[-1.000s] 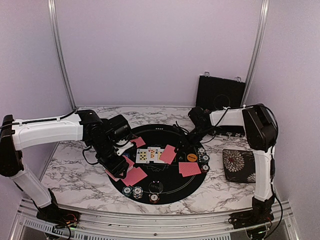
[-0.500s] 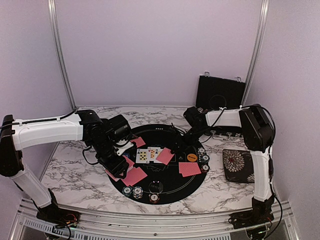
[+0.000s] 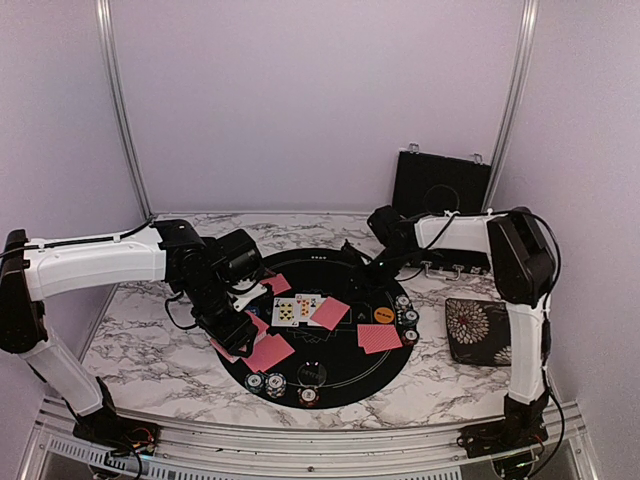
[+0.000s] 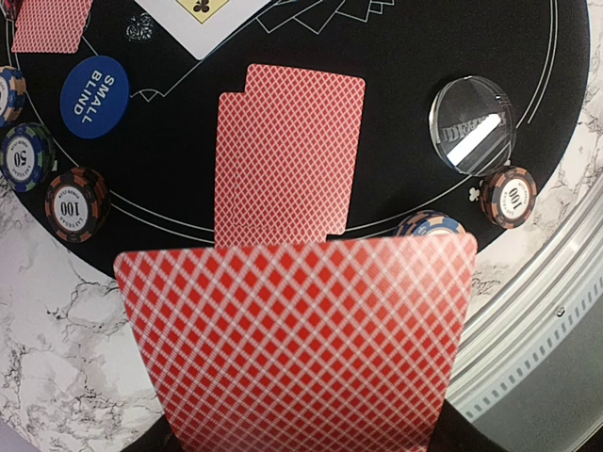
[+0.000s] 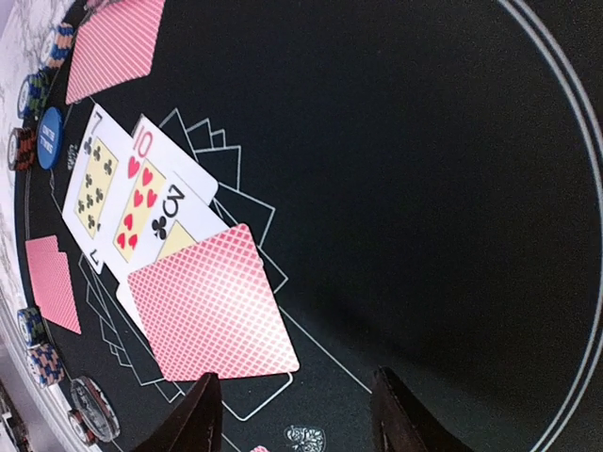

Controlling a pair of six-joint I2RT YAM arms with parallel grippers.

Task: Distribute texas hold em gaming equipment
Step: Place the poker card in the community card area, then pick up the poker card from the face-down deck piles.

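Your right pincer [image 5: 294, 419] is spread. Its two dark fingers [image 5: 200, 414] stand apart above the black mat [image 5: 433, 169], and nothing is between them. Just in front of it lies a face-down card [image 5: 212, 303], flat on the mat and partly covering the 2 of clubs [image 5: 172, 209]. The 2 is in one row with the 10 of hearts [image 5: 141, 193] and the 7 of clubs [image 5: 91, 179], all face up.

Your left pincer [image 3: 233, 338] is at the left edge of the mat and is pinching a held card [image 4: 297, 344], red back towards the wrist camera. Below it on the mat lies a pair of cards [image 4: 287, 151], face down and overlapped. Near them you see the blue button [image 4: 94, 83], the clear button [image 4: 471, 127] and chip stacks [image 4: 75, 202] along the rim of the mat. The mat lies on the marble bench [image 3: 150, 345].

One second ago the face-down card was at the right pincer, beside the row. Now it rests on the row, and the right pincer is pulled back towards the far side of the mat. The left pincer and its card are in the same place as before.
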